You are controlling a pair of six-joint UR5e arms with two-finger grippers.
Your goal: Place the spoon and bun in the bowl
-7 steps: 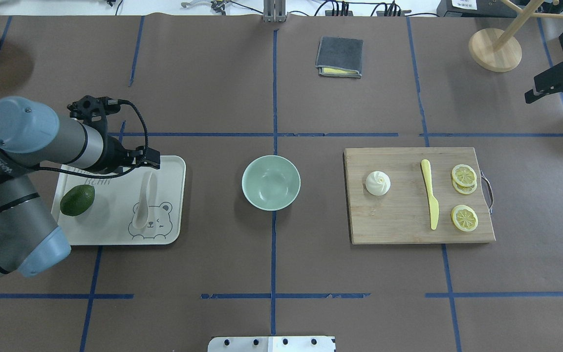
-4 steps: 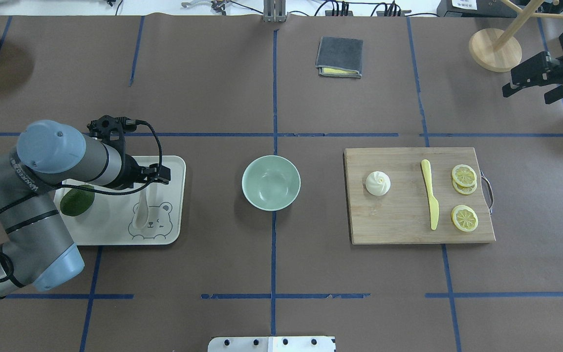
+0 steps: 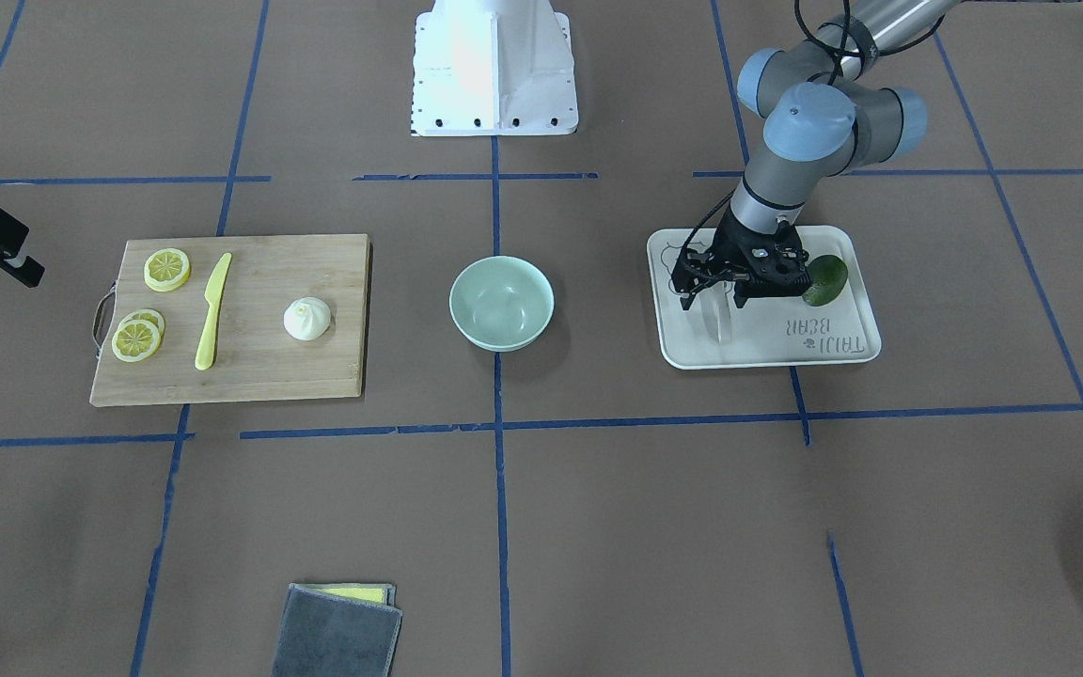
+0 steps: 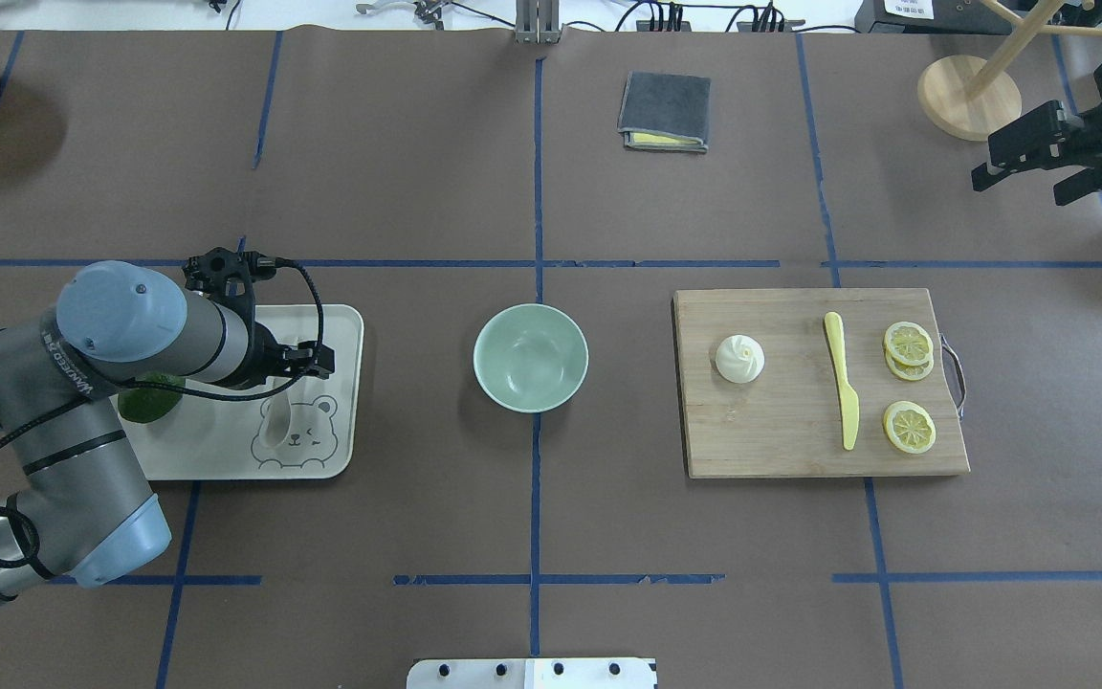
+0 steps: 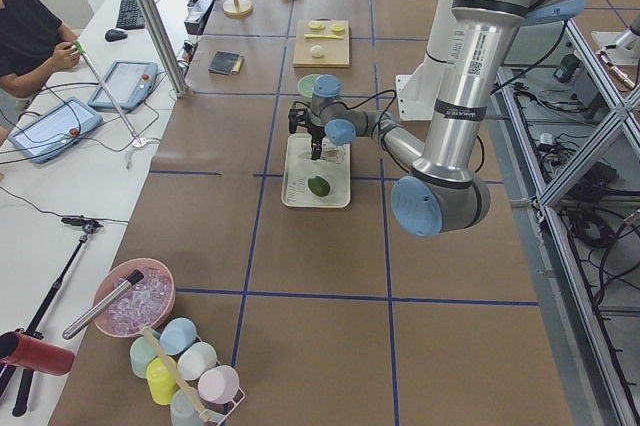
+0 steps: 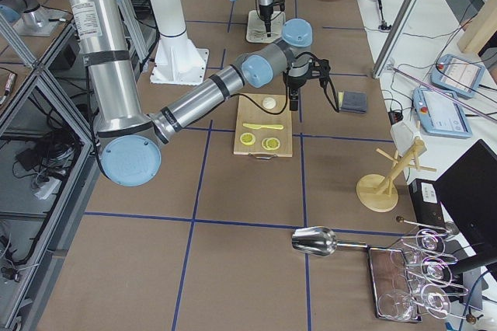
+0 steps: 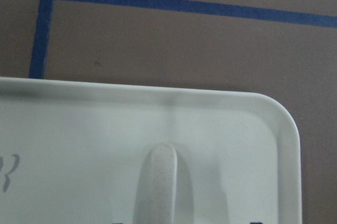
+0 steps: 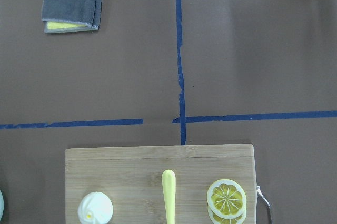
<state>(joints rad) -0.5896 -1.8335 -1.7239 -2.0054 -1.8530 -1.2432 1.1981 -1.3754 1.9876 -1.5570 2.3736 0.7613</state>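
The pale mint-green bowl (image 4: 551, 383) sits at the middle of the table with nothing in it. On its left, the robot's own left, is a white bear-print tray (image 4: 345, 330), set apart from the bowl. The white plastic spoon (image 4: 275, 426) lies flat on the tray, on the half nearer the bowl, with its handle pointing away from the robot and its scoop toward it. The left gripper (image 3: 714, 301) is down low over the handle end. Its two fingers are spread, one on each side of the handle, and have not closed on it. The left wrist view shows the rounded handle tip (image 7: 160, 176) centred at the bottom of the picture, with daylight on both sides. A green avocado (image 3: 825, 279) lies on the tray's half farther from the bowl, partly under the arm. On the bowl's right, again set apart, is a wooden cutting board (image 4: 800, 440). The white pleated bun (image 4: 739, 359) stands on the board end nearest the bowl. Beyond it lie a yellow plastic knife (image 4: 842, 392) and lemon slices (image 4: 909, 426). The right gripper (image 4: 1020, 188) hangs well to the bowl's right and farther from the robot, past the board's far corner. Its fingers are apart with nothing between them, well away from the bun.
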